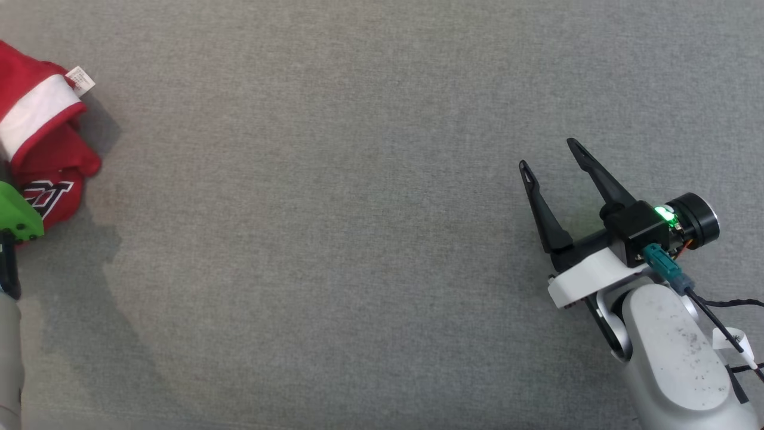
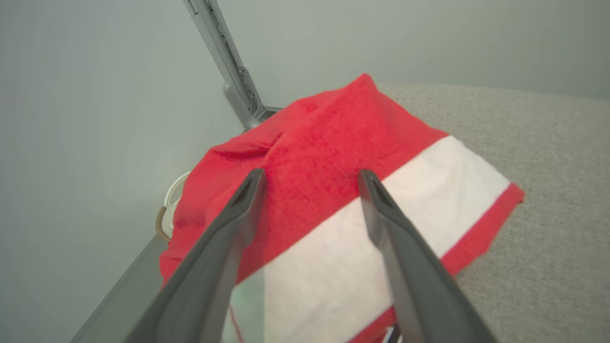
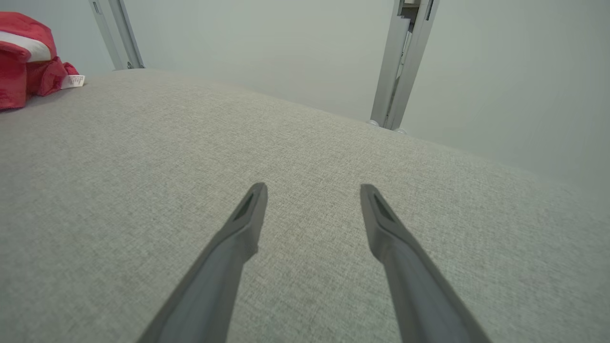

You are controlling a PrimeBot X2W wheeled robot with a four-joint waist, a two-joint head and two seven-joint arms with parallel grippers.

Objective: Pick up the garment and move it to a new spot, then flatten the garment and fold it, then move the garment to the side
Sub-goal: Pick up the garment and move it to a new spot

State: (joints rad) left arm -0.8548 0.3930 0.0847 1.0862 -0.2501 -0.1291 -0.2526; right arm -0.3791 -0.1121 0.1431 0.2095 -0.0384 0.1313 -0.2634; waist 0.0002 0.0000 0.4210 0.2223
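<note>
Fingers (image 1: pixel 540 209) spread on both grippers, nothing grasped, left gripper (image 2: pixel 312 176) pointed at crumpled red-and-white garment (image 2: pixel 324 138), right gripper (image 1: pixel 548 153) well apart.

A counter (image 1: pixel 358 239) covered in grey woven cloth carries one bunched red garment (image 1: pixel 45 152) with a white band (image 1: pixel 36 110) and a small tag (image 1: pixel 80 79), lying at its far left edge.

Prob. a robotics lab or test booth, not a home. Work surface is a big table (image 1: pixel 358 239) covered w/ plain grey fabric, closed in by bare pale wall panels (image 3: pixel 267 43) between aluminium frame posts (image 3: pixel 395 71). Robot arm (image 1: pixel 674 352) w/ exposed cables (image 1: pixel 719 325) & taped tags (image 1: pixel 729 340) fits a research setup.
</note>
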